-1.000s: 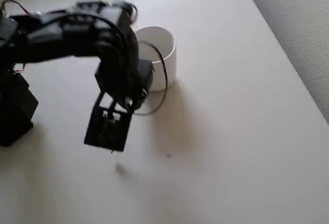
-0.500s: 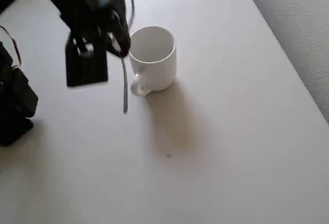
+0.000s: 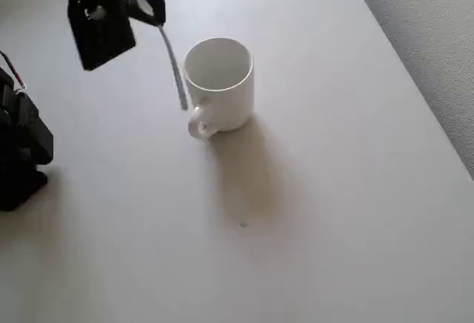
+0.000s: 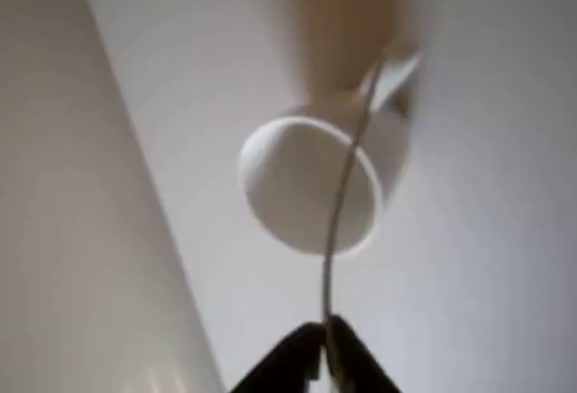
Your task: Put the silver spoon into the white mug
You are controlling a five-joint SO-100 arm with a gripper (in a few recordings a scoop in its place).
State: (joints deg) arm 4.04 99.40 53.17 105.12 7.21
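Spoon (image 3: 174, 71) held aloft beside the mug (image 3: 219, 82), not yet over its mouth.

Overhead view: the end effector (image 3: 152, 13) is seen at the upper left, closed on one end of the spoon. The spoon's long axis is slanted down and to the right in the picture, and its free end is seen against the mug's left wall, just above the loop handle. The mug is stood upright on the pale surface (image 3: 333, 190), lower right of the end effector, its mouth open and empty. Wrist view: the end effector (image 4: 325, 334) is seen pinched on the thin, blurred, silvery spoon (image 4: 347, 168), which is drawn across the mug's (image 4: 297, 186) white rim towards the handle. A sideways shift towards the mouth is judged necessary before lowering.
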